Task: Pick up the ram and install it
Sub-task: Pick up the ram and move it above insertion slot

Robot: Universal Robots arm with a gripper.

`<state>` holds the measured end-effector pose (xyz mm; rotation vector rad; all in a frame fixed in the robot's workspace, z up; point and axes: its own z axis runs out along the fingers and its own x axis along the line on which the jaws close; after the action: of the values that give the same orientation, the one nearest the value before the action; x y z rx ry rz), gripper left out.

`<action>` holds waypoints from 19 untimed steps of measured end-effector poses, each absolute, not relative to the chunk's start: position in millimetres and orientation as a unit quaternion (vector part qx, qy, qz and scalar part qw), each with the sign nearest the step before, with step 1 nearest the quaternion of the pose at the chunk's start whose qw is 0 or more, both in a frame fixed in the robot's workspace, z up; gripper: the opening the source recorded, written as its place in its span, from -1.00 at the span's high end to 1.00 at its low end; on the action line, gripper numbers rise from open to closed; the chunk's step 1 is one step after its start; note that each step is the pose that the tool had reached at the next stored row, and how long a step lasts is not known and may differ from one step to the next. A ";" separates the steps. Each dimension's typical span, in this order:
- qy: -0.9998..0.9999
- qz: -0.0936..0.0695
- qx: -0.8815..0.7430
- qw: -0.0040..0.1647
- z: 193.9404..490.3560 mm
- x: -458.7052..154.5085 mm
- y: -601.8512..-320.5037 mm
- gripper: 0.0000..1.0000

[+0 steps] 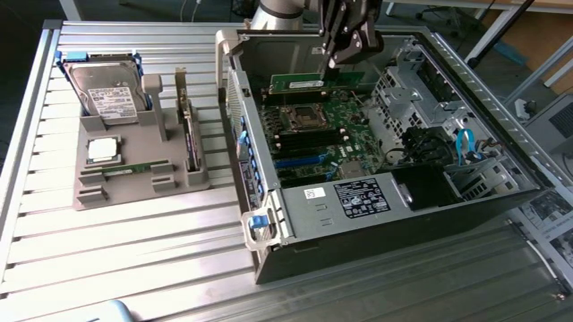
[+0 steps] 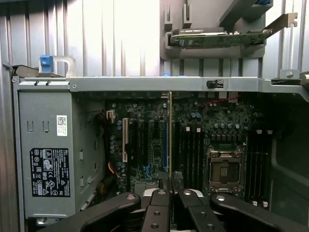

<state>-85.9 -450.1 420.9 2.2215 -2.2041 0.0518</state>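
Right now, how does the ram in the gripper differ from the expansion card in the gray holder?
Place: the ram is clamped in the gripper over the motherboard inside the open case. The expansion card stands in the gray holder outside it.
Look: the ram is a narrow bare stick with a white label. The expansion card carries a metal bracket.
Shared: both are green boards standing on edge.

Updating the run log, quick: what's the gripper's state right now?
Gripper: closed, holding the ram stick.
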 end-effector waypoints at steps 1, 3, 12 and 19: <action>-0.704 0.017 0.710 0.006 420.9 -84.2 -450.1 0.76; -0.704 0.017 0.710 0.006 420.9 -81.6 -450.2 0.76; -0.704 0.017 0.710 0.006 420.9 -72.9 -450.1 0.76; -0.704 0.017 0.710 0.006 421.0 -64.2 -450.0 0.76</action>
<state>-64.2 -450.0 421.0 2.2211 -2.2037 0.0525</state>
